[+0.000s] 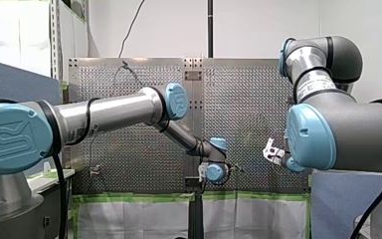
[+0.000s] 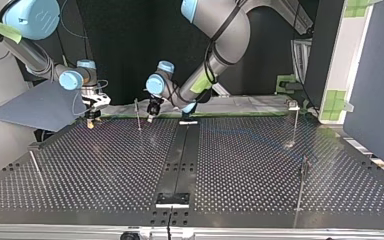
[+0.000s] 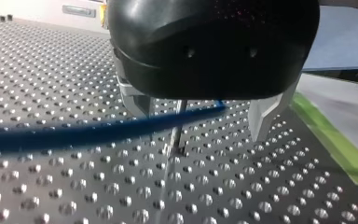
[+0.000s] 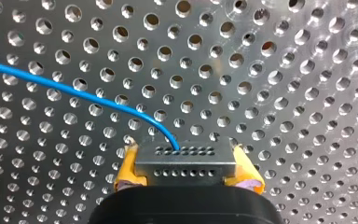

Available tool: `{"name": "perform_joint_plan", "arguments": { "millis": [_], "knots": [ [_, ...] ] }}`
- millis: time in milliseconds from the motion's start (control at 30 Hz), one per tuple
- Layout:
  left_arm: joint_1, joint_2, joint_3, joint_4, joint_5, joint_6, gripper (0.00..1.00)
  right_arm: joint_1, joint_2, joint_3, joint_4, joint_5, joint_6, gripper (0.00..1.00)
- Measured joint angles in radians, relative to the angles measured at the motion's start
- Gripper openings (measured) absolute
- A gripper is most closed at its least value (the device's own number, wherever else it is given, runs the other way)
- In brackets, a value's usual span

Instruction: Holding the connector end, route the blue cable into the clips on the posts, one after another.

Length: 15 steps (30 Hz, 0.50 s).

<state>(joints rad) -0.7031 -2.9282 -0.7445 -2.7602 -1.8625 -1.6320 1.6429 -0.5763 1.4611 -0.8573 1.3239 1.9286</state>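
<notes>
Cable point(image 4: 74, 91), thin, blue, from rectangular perforated connector point(image 4: 184, 162)

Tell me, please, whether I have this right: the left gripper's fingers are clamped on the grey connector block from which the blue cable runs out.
Not quite: it is the right gripper whose fingers are clamped on the grey connector block, as the right wrist view shows. The blue cable does run out of that block.

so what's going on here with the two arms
My right gripper is shut on the metal connector at the end of the blue cable, over the perforated table. My left gripper is open, its fingers either side of the cable and a thin post. Whether the cable is clipped in yet cannot be seen.
</notes>
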Motion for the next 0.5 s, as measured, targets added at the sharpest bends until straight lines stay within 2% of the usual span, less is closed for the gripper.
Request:
{"name": "perform_joint_plan", "arguments": {
  "millis": [133,500],
  "knots": [
    [-0.01,0.006,0.0,-0.027,-0.001,0.033,1.0,-0.002,0.0,0.0,0.007,0.0,-0.001,0.0],
    [-0.03,0.022,-0.018,-0.12,0.0,0.077,1.0,-0.005,0.0,-0.001,0.029,0.0,-0.002,0.0]
  ]
}}
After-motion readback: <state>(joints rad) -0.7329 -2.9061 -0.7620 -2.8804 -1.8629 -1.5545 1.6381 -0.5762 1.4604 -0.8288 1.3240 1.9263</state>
